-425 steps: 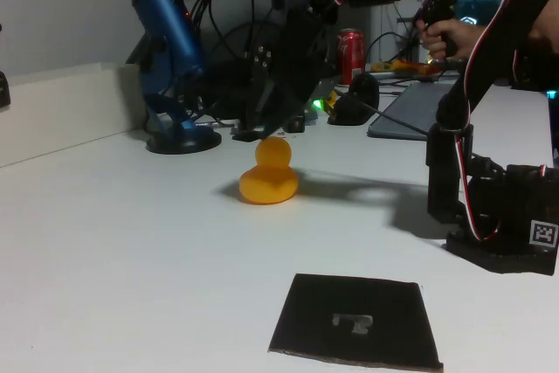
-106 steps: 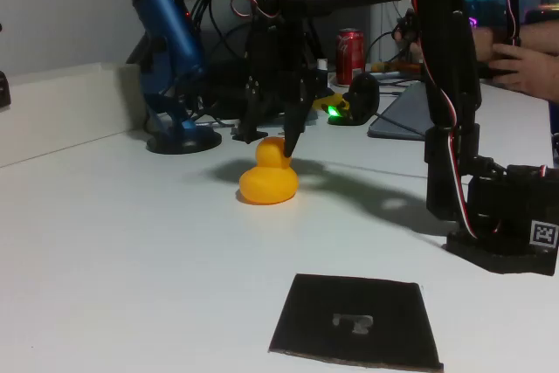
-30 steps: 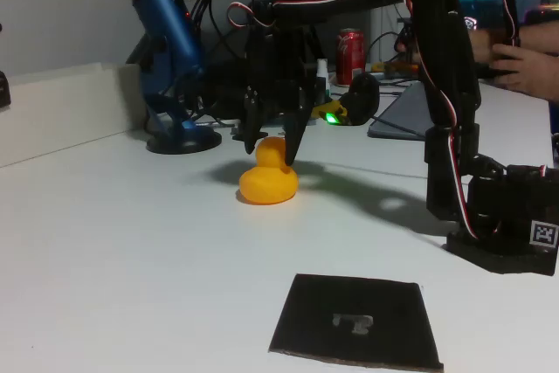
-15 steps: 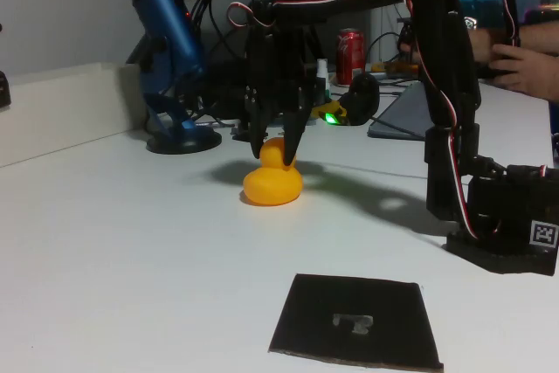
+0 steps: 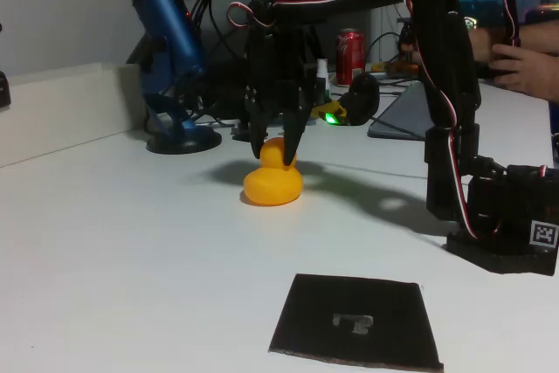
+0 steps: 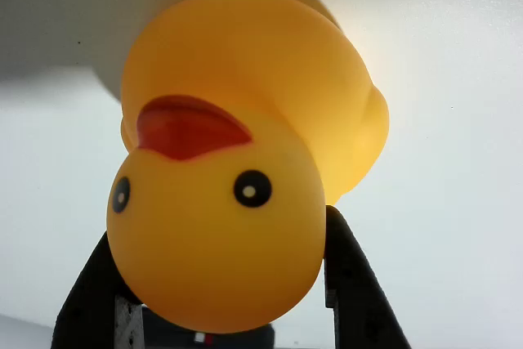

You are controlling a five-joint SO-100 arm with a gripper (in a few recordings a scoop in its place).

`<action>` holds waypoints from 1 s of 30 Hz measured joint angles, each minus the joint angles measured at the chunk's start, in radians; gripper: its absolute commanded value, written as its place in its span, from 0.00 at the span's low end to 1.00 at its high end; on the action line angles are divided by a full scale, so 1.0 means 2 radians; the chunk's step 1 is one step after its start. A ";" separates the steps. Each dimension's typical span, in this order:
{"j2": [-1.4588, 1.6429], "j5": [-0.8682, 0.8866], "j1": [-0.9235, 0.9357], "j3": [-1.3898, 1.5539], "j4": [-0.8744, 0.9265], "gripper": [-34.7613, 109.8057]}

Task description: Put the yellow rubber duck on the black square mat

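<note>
Gripper (image 5: 275, 156) jaws clamp yellow rubber duck (image 5: 272, 183) by round head only; slick head may squirt out mid-carry, landing short of black square mat (image 5: 356, 321)

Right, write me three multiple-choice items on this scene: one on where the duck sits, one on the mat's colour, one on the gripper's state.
1. Where is the yellow rubber duck?
A. On the black square mat
B. On the white table, beyond the mat
C. Lifted well above the table

2. What colour is the black square mat?
A. Black with a pale mark at its centre
B. Plain white
C. Red

3. How does the gripper stand?
A. Wide open, far from the duck
B. Shut on the blue microphone
C. Fingers on either side of the duck's head

Answers: 1 B, in the fixed view the duck rests on the white table behind the bare mat. 2 A, the fixed view shows a dark sheet with a grey mark. 3 C, in the wrist view the dark fingers flank the head.
</note>
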 measured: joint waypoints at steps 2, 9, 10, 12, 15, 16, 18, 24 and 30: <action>0.000 0.000 0.000 0.000 0.000 0.37; 0.000 0.000 0.000 0.000 0.000 0.33; 0.000 0.000 0.000 0.000 0.000 0.32; 0.000 0.000 0.000 0.000 0.000 0.32; 0.001 0.000 0.000 0.000 0.000 0.32; 0.001 0.000 0.000 0.000 0.000 0.32; 0.004 0.000 0.000 0.000 0.000 0.32; 0.080 0.000 -0.003 0.001 0.001 0.32; 0.176 0.000 -0.004 0.001 0.006 0.32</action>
